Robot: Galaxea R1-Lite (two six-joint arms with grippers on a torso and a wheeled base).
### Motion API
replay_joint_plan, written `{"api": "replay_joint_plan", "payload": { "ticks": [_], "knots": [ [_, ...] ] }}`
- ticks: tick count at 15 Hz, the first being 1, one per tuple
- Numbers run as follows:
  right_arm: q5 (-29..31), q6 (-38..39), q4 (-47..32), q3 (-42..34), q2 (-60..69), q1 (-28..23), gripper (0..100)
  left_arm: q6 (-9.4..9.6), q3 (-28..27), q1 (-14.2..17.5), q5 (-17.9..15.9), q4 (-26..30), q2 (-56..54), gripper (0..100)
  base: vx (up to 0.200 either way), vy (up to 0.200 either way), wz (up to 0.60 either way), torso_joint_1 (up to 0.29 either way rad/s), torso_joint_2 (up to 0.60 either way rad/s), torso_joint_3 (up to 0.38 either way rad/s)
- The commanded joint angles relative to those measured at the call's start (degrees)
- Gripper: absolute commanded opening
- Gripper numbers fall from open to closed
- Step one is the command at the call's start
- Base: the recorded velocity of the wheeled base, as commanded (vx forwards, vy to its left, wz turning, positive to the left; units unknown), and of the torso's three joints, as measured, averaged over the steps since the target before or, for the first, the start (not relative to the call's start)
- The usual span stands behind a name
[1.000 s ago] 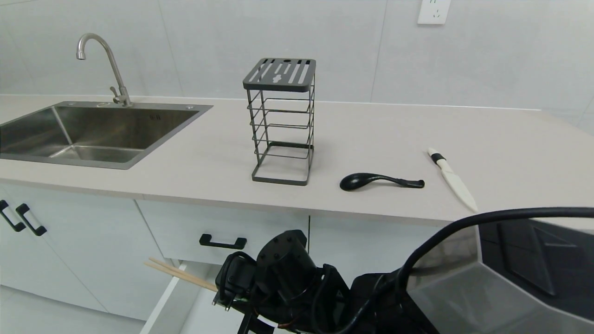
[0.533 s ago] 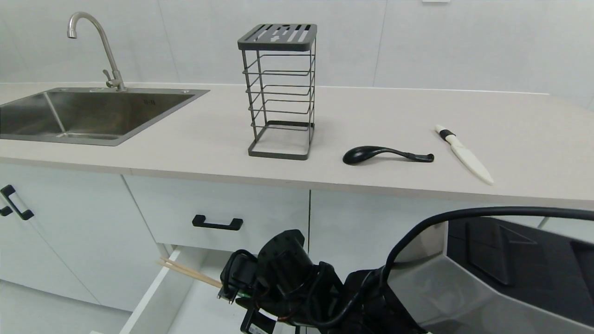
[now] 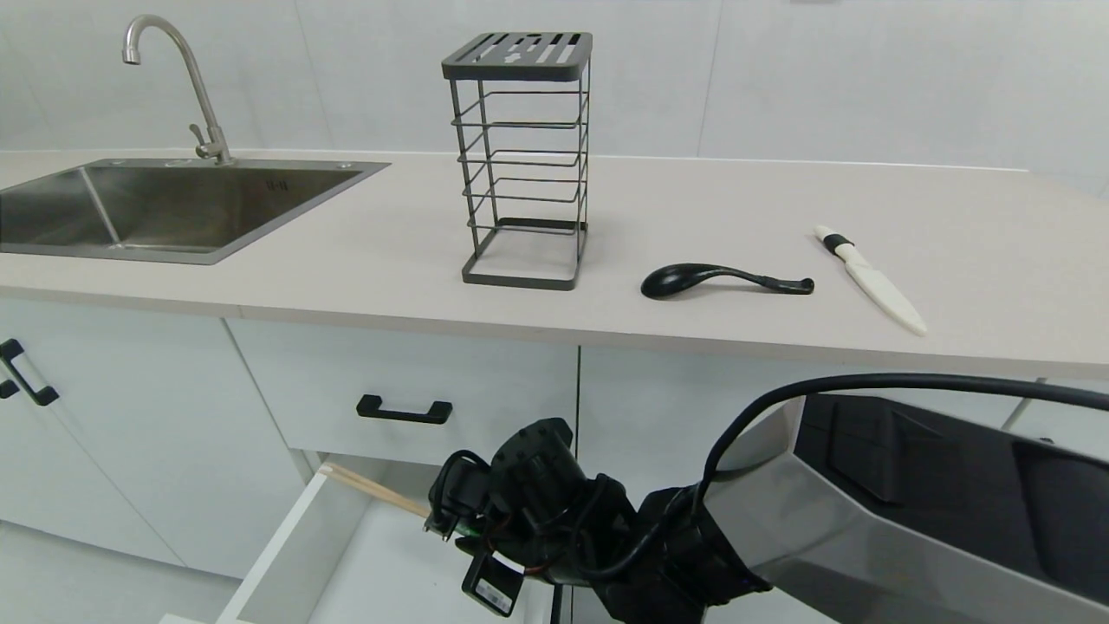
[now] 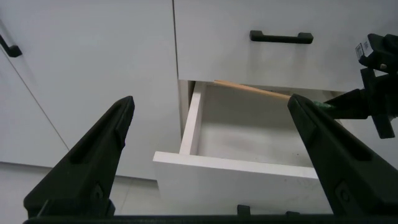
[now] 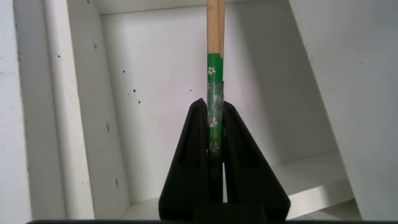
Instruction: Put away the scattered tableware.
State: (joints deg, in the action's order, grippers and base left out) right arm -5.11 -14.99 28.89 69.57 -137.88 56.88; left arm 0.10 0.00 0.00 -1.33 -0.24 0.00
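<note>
My right gripper [image 3: 446,518] is shut on a pair of wooden chopsticks [image 3: 372,490] with green patterned ends [image 5: 215,93]. It holds them over the open white drawer [image 3: 286,555] below the counter. The chopsticks' tips point at the drawer's back left corner [image 4: 252,91]. My left gripper [image 4: 211,168] is open and holds nothing. It is in front of the drawer's front wall [image 4: 230,167]. On the counter lie a black spoon [image 3: 719,279] and a white knife [image 3: 871,282] with a black band.
A dark wire knife rack [image 3: 522,165] stands on the counter left of the spoon. A steel sink [image 3: 173,204] with a faucet [image 3: 173,69] is at the far left. A shut drawer with a black handle [image 3: 404,409] sits above the open one.
The head camera has moved, so the counter sits higher in the picture and more of the open drawer shows. The right gripper keeps its hold on the chopsticks over the drawer.
</note>
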Motion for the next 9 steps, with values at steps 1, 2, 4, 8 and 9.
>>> {"api": "replay_joint_plan", "payload": {
  "ticks": [1, 2, 4, 8, 9],
  "knots": [
    [0.0, 0.0, 0.0, 0.3, -1.4, -0.2, 0, -0.01, 0.0, 0.0, 0.0, 0.0, 0.0, 100, 0.0, 0.0, 0.0, 0.0, 0.0, 0.0],
    [0.0, 0.0, 0.0, 1.0, -1.9, -0.2, 0, -0.01, 0.0, 0.0, 0.0, 0.0, 0.0, 100, 0.0, 0.0, 0.0, 0.0, 0.0, 0.0],
    [0.0, 0.0, 0.0, 2.1, -3.0, -0.3, 0, -0.01, 0.0, 0.0, 0.0, 0.0, 0.0, 100, 0.0, 0.0, 0.0, 0.0, 0.0, 0.0],
    [0.0, -1.2, 0.0, 3.3, -3.7, -0.9, 0, -0.01, 0.0, 0.0, 0.0, 0.0, 0.0, 100, 0.0, 0.0, 0.0, -0.047, 0.12, 0.079],
    [0.0, -1.4, 0.0, 3.9, -3.9, -1.1, 0, -0.01, 0.0, 0.0, 0.0, 0.0, 0.0, 100, 0.0, 0.0, 0.0, -0.036, 0.09, 0.071]
  ]
}}
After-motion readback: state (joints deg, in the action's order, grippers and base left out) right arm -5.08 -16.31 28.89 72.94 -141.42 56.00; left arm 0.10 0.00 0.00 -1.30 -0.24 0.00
